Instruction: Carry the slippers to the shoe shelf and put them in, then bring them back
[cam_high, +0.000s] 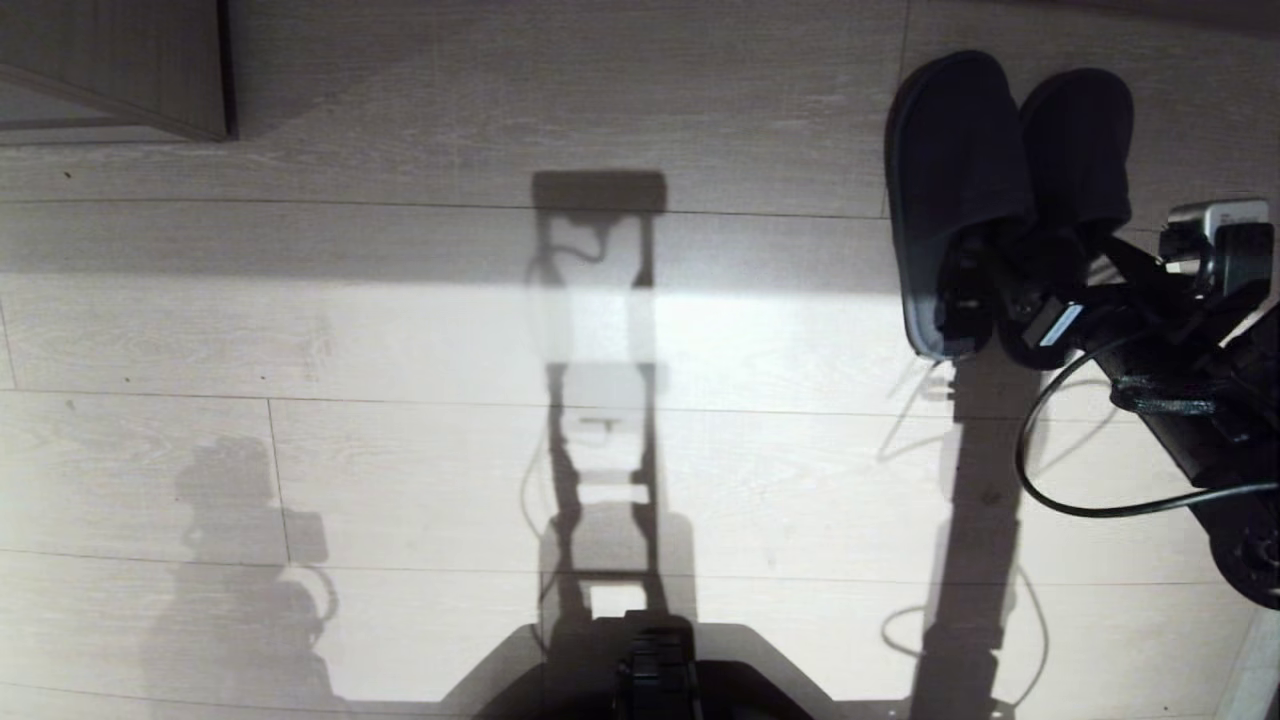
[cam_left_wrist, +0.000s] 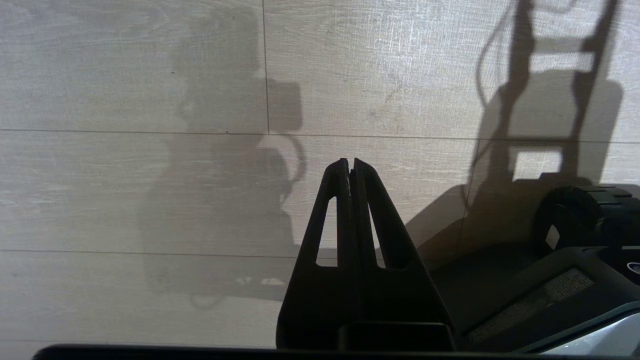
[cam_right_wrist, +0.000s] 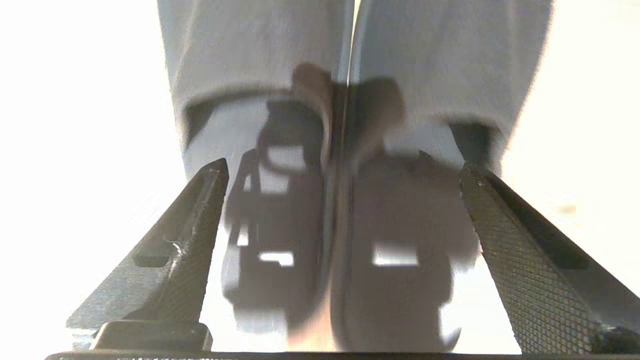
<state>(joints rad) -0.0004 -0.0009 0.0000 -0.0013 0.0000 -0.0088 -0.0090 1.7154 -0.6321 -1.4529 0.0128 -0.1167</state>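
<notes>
Your left gripper (cam_left_wrist: 350, 165) is hanging over bare floor (cam_high: 400, 330) at your left, fingers pressed together and gripping nothing. At the far upper left, a corner of wood-grain furniture (cam_high: 120, 70) is showing. To your right, the slippers (cam_high: 1000, 170) are lying side by side on the floor, touching, toes pointing away. Your right gripper (cam_right_wrist: 345, 200) is sitting at their heel ends, fingers spread wide, straddling the pair without clamping them.

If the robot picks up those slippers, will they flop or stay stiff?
Probably flop: the slippers look like soft cloth with thin flat soles. They seem light, and flat on the floor, so unlikely to roll or tip.
</notes>
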